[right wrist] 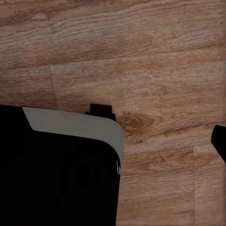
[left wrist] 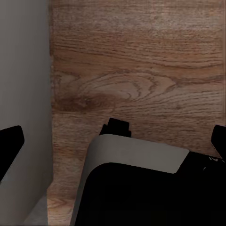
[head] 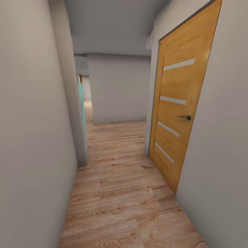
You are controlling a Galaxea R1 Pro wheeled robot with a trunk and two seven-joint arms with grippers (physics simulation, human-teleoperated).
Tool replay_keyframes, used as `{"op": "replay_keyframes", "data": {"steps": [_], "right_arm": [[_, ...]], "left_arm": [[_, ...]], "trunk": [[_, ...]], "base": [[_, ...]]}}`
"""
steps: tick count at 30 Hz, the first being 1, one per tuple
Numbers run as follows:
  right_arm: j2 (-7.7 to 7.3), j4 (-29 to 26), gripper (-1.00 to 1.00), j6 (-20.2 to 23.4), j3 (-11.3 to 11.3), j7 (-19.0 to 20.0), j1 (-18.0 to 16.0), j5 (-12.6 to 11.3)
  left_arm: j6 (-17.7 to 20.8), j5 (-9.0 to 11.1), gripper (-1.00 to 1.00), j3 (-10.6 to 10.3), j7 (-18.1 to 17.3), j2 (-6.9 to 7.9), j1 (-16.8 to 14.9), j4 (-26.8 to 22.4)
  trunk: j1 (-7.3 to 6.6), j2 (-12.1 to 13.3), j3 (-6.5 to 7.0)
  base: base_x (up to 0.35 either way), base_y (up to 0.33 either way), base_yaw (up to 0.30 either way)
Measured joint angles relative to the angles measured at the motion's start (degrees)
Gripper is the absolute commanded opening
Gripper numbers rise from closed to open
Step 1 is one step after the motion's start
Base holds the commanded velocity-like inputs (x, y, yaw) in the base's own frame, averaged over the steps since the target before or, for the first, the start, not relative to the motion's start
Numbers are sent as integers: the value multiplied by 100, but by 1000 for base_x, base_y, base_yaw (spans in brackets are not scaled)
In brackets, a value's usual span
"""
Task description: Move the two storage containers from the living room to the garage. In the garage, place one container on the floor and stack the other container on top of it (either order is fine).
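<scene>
Wood plank floor (head: 120,199) w/ orange door (head: 175,113) rt; gripper states unclear.

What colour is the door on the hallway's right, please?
Orange-brown wood door with pale horizontal strips, clearest in the head view.

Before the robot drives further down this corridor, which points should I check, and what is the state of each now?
1. Wood plank floor ahead free of obstacles: ok.
2. Orange-brown door on the right closed, not swinging into the path: ok.
3. Clearance to the grey wall beside the left arm: cannot tell, it looks close.
4. Teal panel at the left corner clear of the path: cannot tell.
5. Both grippers open or shut: cannot tell.
</scene>
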Motion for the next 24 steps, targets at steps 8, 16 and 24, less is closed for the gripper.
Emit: {"op": "replay_keyframes", "data": {"steps": [8,16,24], "right_arm": [[-2,0,100,7,11,1,0,-7],[-3,0,100,15,12,1,0,-15],[21,0,100,6,-7,-1,0,-32]], "left_arm": [[6,3,100,0,0,20,0,0],[10,3,100,0,0,24,0,0],[26,2,100,0,0,26,-1,0]], "trunk": [[0,0,0],[0,0,0],[0,0,0]], "base": [[322,-93,7],[322,-102,0],[322,-102,0]]}}
